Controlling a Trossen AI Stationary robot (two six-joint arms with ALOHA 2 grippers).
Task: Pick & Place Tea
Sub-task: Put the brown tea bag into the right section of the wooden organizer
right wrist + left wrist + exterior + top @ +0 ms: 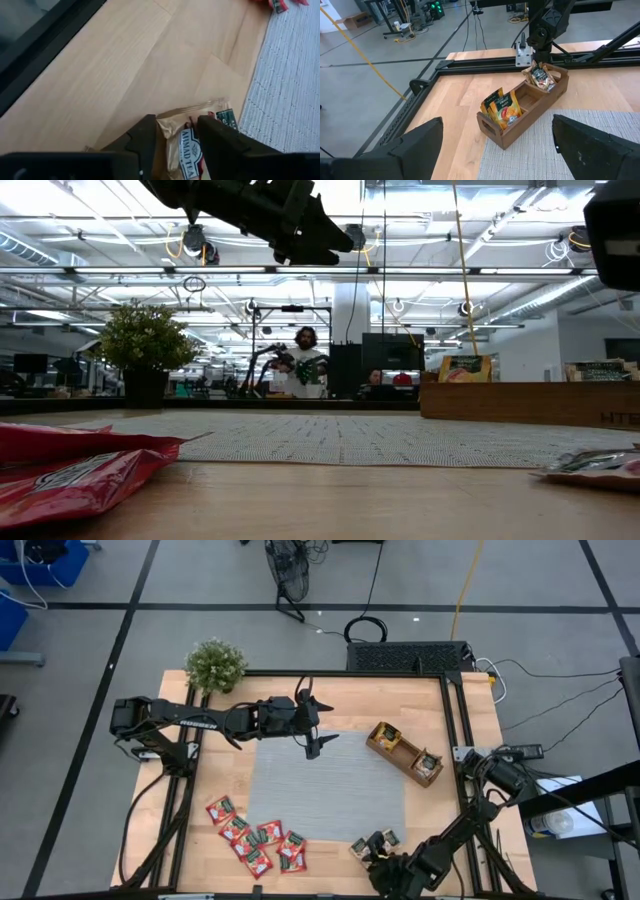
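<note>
Red tea sachets [255, 835] lie in a loose heap on the wood near the table's near edge, left of the grey mat [330, 790], and fill the low view's near left [70, 465]. Pale and dark green sachets [368, 843] lie near the mat's near right corner, and my right gripper [380, 852] [177, 130] is down on them. The wooden tray [385, 748] [535, 120] holds orange-yellow sachets [501, 107] in one end and pale-green ones [541, 77] in the other. My left gripper [312, 718] [497, 150] hangs open and empty high above the mat's far left part. My right gripper comes from above onto a pale tea sachet printed "AHMAD TEA" [187, 145], which fills the narrow gap between the two fingers [147, 137]. The sachet's edge [227, 107] reaches out past one finger. I cannot tell whether it is off the wood.
A potted plant [215, 665] [145, 340] stands at the table's far left corner. A black frame rail [455, 740] runs along the table's sides. The mat's middle is bare. A person [305, 365] shows in the room beyond the table.
</note>
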